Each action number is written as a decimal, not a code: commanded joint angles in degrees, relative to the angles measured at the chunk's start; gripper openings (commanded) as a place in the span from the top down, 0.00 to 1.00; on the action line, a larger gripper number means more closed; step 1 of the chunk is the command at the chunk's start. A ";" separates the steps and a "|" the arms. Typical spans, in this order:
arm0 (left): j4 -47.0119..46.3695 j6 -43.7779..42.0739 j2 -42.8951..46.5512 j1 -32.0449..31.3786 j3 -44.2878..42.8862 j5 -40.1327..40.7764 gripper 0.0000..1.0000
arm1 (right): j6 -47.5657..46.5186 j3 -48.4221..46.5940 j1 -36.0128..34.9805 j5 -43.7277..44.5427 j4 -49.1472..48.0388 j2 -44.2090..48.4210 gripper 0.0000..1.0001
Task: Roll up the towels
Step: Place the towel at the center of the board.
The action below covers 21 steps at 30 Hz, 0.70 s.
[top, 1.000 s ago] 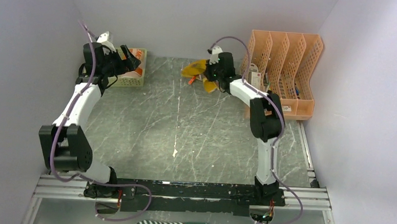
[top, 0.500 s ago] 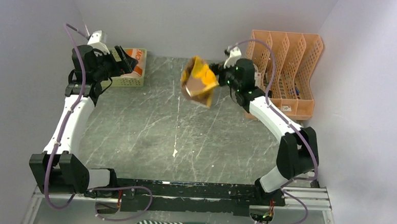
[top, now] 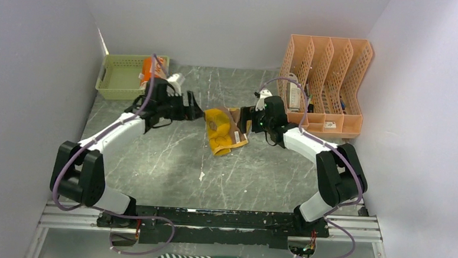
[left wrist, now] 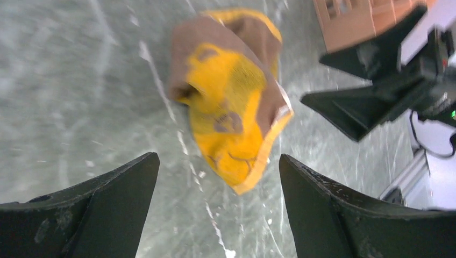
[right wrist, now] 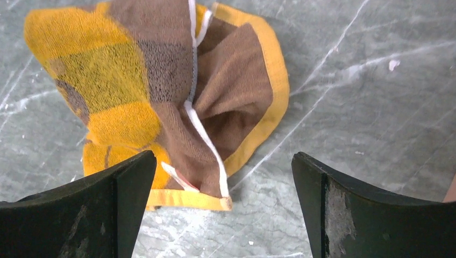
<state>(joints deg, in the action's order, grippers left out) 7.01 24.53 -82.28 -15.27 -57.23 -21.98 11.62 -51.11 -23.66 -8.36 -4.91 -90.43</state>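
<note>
From above, the yellow towel (top: 225, 130) lies crumpled on the tabletop (top: 172, 155) near its middle, between the left jaws and the right jaws, which face it from either side. An orange object (top: 148, 71) sits at the right end of the green basket (top: 123, 76). Left wrist view: the left jaws are spread wide and hold nothing, with the towel (left wrist: 231, 107) beyond them. Right wrist view: the right jaws likewise gape empty, close over the towel's (right wrist: 161, 102) brown-and-yellow folds
</note>
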 commanded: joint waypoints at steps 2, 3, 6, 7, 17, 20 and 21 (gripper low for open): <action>-5.47 2.20 -0.62 -8.97 4.56 2.66 0.07 | 1.53 2.54 0.28 -1.66 -1.57 -0.21 0.00; -6.14 2.71 -0.22 -10.92 5.76 3.20 0.08 | 2.08 3.15 0.47 -1.51 -1.73 -0.25 0.00; -9.68 3.30 1.74 -18.22 8.90 5.86 0.10 | 4.64 5.31 1.61 0.38 -2.92 0.13 0.02; -10.02 2.52 1.97 -22.67 9.15 8.49 0.09 | 5.84 6.02 2.31 1.11 -3.21 0.48 0.02; -12.21 -9.50 -13.11 -40.77 0.82 34.86 0.02 | 14.47 15.27 13.74 5.08 -4.04 14.56 0.03; -12.46 -12.46 -19.78 -43.12 -3.92 40.95 0.01 | 15.00 17.66 15.80 4.67 -3.35 19.81 0.03; -13.54 -13.42 -21.50 -43.66 -4.91 41.75 0.01 | 15.17 18.47 16.50 4.27 -3.23 21.18 0.03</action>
<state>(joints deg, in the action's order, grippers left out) -3.25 17.34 -98.48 -56.66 -57.23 8.21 24.60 -35.05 -9.19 -4.43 -7.49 -74.32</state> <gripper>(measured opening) 0.985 0.973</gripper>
